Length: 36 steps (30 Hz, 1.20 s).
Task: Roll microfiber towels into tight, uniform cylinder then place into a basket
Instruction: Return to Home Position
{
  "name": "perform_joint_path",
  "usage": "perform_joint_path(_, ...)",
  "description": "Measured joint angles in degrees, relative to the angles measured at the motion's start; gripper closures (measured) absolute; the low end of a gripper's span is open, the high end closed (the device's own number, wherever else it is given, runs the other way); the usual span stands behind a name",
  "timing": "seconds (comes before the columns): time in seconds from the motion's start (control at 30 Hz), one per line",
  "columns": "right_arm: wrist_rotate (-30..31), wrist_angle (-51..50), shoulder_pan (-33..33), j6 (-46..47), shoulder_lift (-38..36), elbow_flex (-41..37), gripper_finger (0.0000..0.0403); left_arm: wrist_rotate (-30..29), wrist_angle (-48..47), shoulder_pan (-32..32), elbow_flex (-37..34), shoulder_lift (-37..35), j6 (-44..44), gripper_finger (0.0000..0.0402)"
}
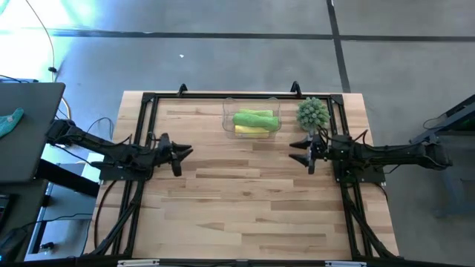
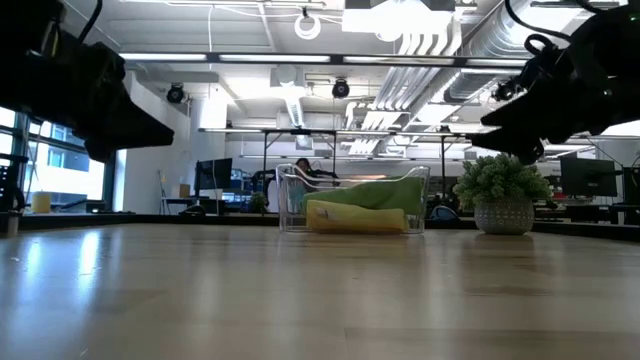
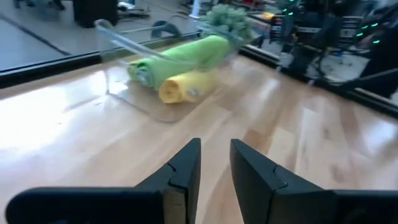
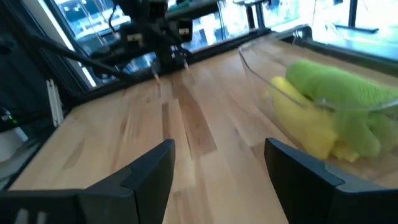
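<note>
Rolled microfiber towels lie in the clear plastic basket (image 1: 227, 111) at the table's far middle: lime green rolls (image 1: 256, 117) on top, a yellow roll (image 1: 251, 130) beneath. In the left wrist view the green roll (image 3: 186, 53) and the yellow roll (image 3: 183, 87) lie side by side, ends facing me. My left gripper (image 1: 182, 153) hovers over the left part of the table, pointing right, its fingers (image 3: 216, 149) a narrow gap apart with nothing between. My right gripper (image 1: 297, 152) hovers opposite it, pointing left, its fingers (image 4: 219, 146) wide open and empty.
A spiky green plant in a pot (image 1: 312, 113) stands just right of the basket, close to my right arm. A black frame (image 1: 148, 96) runs around the table's edges. A teal cloth (image 1: 11, 121) lies on a dark surface off the table's left. Bare wood (image 1: 245, 208) fills the near half.
</note>
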Motion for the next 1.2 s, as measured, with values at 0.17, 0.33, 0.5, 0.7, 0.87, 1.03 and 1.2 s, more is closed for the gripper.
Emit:
perform_joint_path(0.17, 0.0, -4.16, 0.0, -0.12, 0.02, 0.0, 0.0163, -0.15, -1.63, 0.32, 0.01, 0.0, -0.06, 0.0326)
perform_joint_path(0.33, 0.02, -7.19, 0.0, -0.12, 0.02, 0.0, 0.0163, 0.46, -1.32, 0.32, 0.01, 0.0, -0.06, 0.0326)
perform_joint_path(0.5, 0.02, -9.09, 0.0, -0.12, 0.02, 0.0, 0.0163, 0.59, -1.31, 0.32, 0.01, 0.0, -0.06, 0.0326)
perform_joint_path(0.7, 0.02, -10.5, -0.02, -0.12, -1.29, 0.02, 0.0163, 0.62, -2.04, 0.09, 0.01, -0.9, -0.08, 0.0326)
perform_joint_path(0.87, 0.02, -13.98, -0.02, -0.12, -6.18, 0.02, 0.0163, 0.79, -2.51, 1.11, 0.03, -7.02, -0.06, 0.0326)
perform_joint_path(1.03, 0.02, -17.11, -0.02, -0.12, -11.88, 0.07, 0.0163, 0.77, -2.56, 4.37, 0.03, -12.78, -0.08, 0.0326)
perform_joint_path(1.2, 0.02, -17.08, -0.07, -0.13, -16.57, 0.07, 0.0163, 0.71, -2.55, 7.93, 0.05, -18.29, -0.08, 0.0326)
